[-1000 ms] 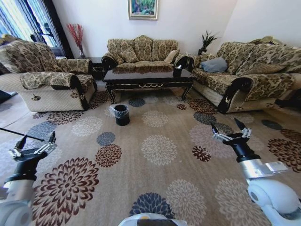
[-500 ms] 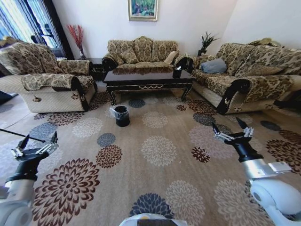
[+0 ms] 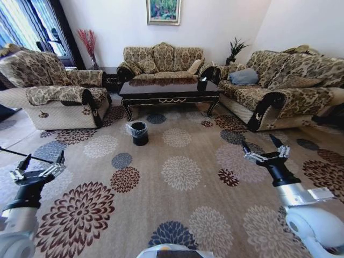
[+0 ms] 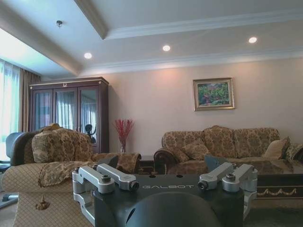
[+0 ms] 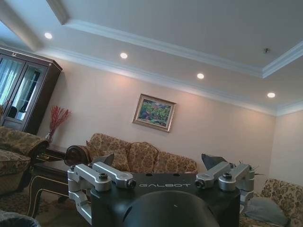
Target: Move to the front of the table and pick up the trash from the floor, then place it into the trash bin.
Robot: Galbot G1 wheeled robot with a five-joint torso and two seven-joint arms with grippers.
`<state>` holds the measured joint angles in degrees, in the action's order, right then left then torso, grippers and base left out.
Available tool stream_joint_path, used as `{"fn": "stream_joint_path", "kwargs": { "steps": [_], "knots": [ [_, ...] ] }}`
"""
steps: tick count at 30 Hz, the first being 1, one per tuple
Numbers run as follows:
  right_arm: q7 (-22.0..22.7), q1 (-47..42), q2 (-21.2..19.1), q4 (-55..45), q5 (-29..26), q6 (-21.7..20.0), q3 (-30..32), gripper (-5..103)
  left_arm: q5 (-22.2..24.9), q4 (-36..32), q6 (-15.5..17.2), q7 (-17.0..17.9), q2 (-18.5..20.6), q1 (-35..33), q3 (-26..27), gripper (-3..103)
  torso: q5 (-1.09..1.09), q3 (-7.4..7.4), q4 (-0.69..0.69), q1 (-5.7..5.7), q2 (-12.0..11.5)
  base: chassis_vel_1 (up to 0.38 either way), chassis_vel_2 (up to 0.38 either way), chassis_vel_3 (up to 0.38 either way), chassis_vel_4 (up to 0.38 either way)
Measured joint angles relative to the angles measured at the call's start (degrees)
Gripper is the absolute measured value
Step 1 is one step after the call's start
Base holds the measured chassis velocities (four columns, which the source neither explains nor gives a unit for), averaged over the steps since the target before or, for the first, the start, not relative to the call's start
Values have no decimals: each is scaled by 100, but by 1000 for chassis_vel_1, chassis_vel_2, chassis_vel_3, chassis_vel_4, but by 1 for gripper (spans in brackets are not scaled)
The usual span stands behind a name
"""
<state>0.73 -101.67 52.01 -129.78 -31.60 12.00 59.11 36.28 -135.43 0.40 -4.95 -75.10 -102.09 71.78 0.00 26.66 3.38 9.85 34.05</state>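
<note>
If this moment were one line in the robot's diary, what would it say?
stage: facing table across carpet | bin: upright before table | left claw: open, empty | right claw: open, empty

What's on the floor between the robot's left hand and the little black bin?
Just flowered carpet, seen in the head view, between the left gripper and the trash bin.

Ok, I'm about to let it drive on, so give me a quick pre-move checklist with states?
1. Carpet path to the coffee table: bare of obstacles, ok.
2. Trash bin upright, liner on its rim, left of the straight path: ok.
3. Left gripper open, holding nothing, raised over the carpet: ok.
4. Right gripper open, holding nothing, raised: ok.
5. Trash located on the floor: cannot tell.
</note>
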Motion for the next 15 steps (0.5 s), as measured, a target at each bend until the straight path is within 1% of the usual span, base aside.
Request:
{"fn": "stream_joint_path", "kwargs": {
  "steps": [1, 4, 9, 14, 15],
  "knots": [
    [0, 0, 0, 0, 0, 0, 0, 100, 0, 0, 0, 0, 0, 0, 0, 100, 0, 0, 0, 0, 0, 0, 0, 0, 0],
    [-12, -11, 2, -8, 6, 3, 0, 100, 4, -22, -61, -1, -28, -20, 0, 100, 0, 59, 0, 41, 102, 0, 0, 0, 0],
    [-17, -22, 3, -16, 9, 7, 2, 100, 13, -26, -70, -2, -36, -20, 0, 100, 0, 108, 0, 77, 186, 0, 0, 0, 0],
    [-22, -27, 3, -17, 9, 11, 21, 100, 18, 11, -50, -2, -27, 12, -3, 100, 0, 201, 0, 140, 343, 0, 0, 0, 0],
    [-22, -27, 3, -17, 9, 11, 21, 100, 18, 11, -50, -2, -27, 12, -3, 100, 0, 201, 0, 140, 343, 0, 0, 0, 0]
  ]
}}
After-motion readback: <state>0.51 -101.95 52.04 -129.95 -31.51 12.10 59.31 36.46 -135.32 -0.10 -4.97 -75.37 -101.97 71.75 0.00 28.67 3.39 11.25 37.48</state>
